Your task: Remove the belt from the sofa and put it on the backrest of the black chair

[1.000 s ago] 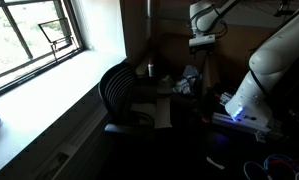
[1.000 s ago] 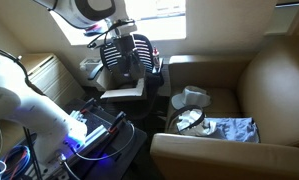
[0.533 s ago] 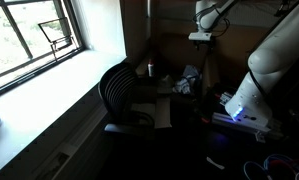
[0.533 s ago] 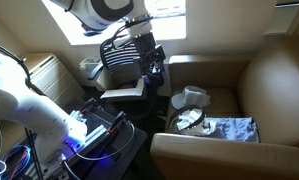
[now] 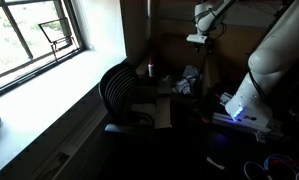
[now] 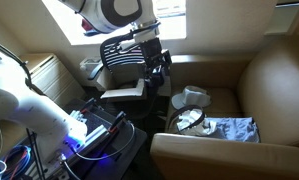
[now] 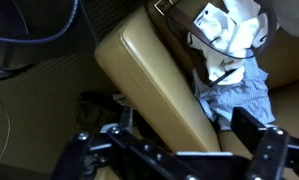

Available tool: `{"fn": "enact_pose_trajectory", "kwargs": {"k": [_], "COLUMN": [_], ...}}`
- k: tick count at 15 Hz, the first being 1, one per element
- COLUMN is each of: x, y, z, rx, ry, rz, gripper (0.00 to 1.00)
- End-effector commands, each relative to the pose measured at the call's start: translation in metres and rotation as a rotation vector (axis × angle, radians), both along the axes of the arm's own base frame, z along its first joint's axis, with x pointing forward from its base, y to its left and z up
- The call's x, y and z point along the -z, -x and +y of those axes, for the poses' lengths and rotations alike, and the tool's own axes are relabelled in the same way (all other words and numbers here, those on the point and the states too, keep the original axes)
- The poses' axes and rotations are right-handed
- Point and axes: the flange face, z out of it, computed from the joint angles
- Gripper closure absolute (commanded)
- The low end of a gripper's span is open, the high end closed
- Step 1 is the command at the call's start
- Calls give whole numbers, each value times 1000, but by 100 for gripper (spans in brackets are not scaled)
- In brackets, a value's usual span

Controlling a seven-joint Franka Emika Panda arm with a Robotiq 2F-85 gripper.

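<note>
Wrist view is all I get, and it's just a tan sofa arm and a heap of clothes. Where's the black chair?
Observer: The black chair stands right beside the sofa, towards its other arm.
Operator: Is something hanging on its back?
Observer: No. In an exterior view the backrest looks bare, though it is dim there.
Operator: And where's my gripper?
Observer: The gripper hangs in the air over the sofa, at about backrest level.
</note>
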Motion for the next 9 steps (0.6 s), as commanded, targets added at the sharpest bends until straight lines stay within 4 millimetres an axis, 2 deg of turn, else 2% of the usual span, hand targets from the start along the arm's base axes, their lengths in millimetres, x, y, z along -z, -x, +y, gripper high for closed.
{"fn": "enact_pose_trajectory", "kwargs": {"k": [1, 4, 6, 9], "x": [62, 113, 144, 182], "y": [-15, -25, -37, -70], "z": [-44, -77, -87, -99], "rx": [192, 374, 452, 463], "ry": [56, 63, -94, -288], "rz": [-8, 9, 4, -46], "gripper": [0, 3, 0, 0]}}
